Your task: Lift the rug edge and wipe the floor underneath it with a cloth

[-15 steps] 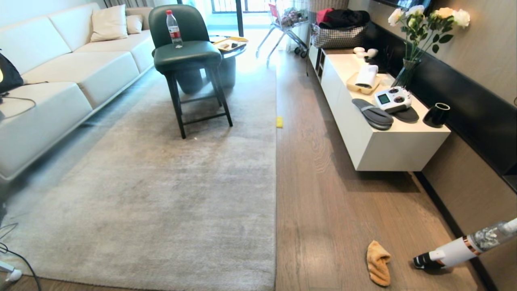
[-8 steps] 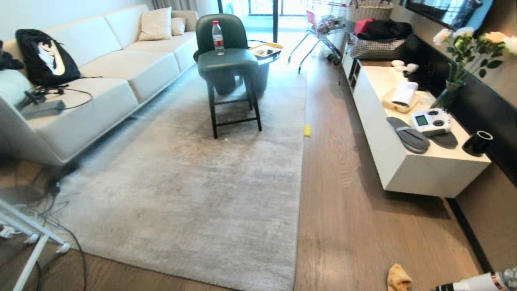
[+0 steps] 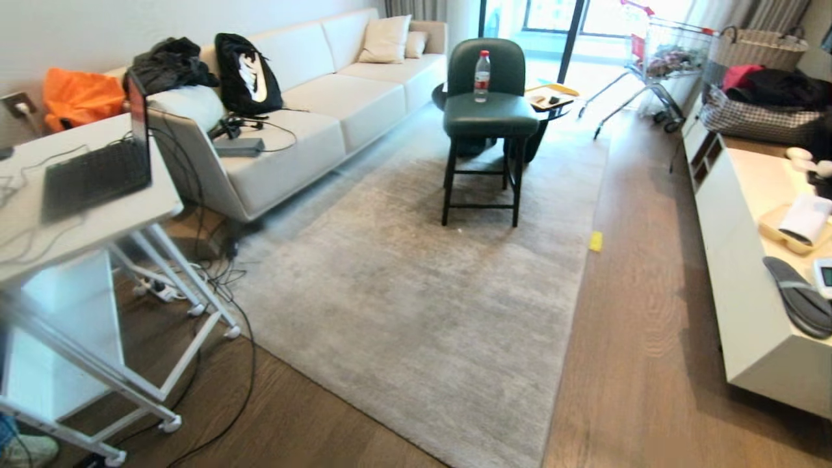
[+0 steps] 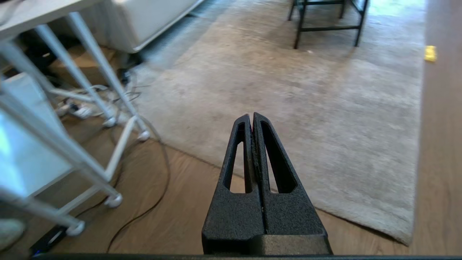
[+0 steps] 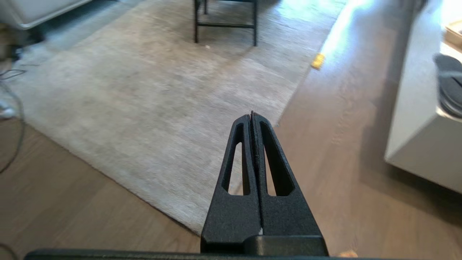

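The left gripper (image 4: 252,117) and right gripper (image 5: 251,115) both had fingers pressed together, empty, hovering above the rug edge (image 3: 520,448), whose rounded corner sat lower centre-right in the head view. The pale grey-beige rug ran lengthwise toward the frame's upper right, flat on the wood-grain floor (image 3: 637,364).

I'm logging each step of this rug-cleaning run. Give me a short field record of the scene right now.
rug edge: near corner flat on the floor, not lifted
cloth: only a scrap of orange at the right wrist view's bottom edge, too little to identify
left gripper: shut, empty, above the rug's near border
right gripper: shut, empty, above the rug's near corner
on rug: green chair carrying a water bottle
beside rug: small yellow block
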